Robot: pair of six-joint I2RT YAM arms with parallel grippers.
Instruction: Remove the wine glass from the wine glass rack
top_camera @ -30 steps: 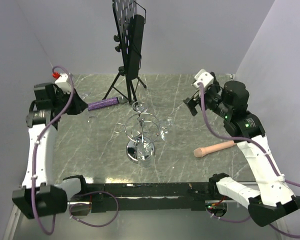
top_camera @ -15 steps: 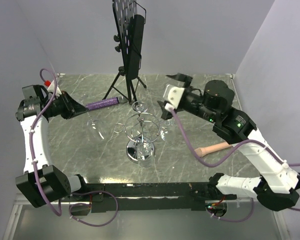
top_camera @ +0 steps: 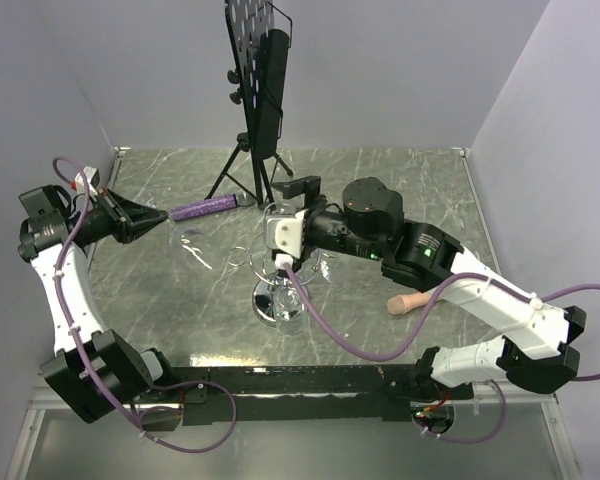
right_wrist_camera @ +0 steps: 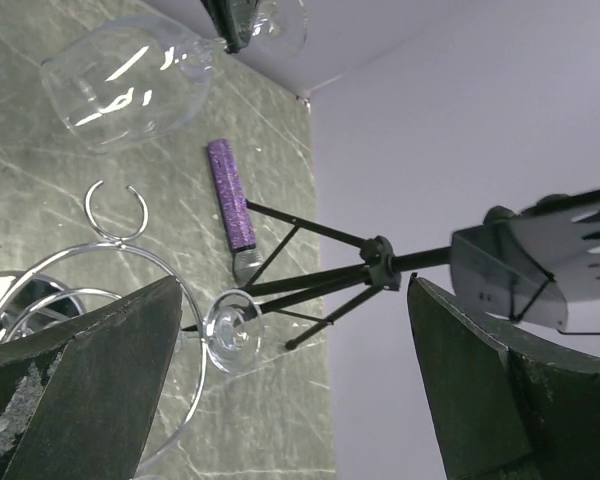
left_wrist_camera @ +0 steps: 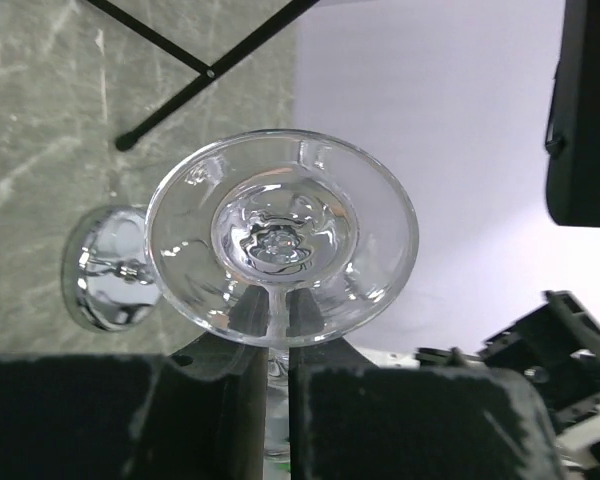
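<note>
The chrome wine glass rack (top_camera: 280, 262) stands mid-table on its round shiny base (top_camera: 280, 302). My left gripper (top_camera: 145, 222) is shut on the stem of a clear wine glass (top_camera: 195, 246), held tilted to the left of the rack and apart from it. In the left wrist view the glass foot (left_wrist_camera: 280, 235) fills the middle and the stem runs down between my fingers (left_wrist_camera: 210, 400). My right gripper (top_camera: 290, 210) is open and empty over the rack's back side. Between its fingers in the right wrist view show the rack ring (right_wrist_camera: 130, 262) and another glass's foot (right_wrist_camera: 232, 335).
A black music stand on a tripod (top_camera: 255, 90) stands at the back, close behind the rack. A purple bar (top_camera: 208, 208) lies by its feet. A beige cylinder (top_camera: 425, 297) lies at the right. More glasses hang on the rack (top_camera: 330, 250).
My left arm has lifted the wine glass a little. My right arm has swung left from the table's right side to over the rack.
</note>
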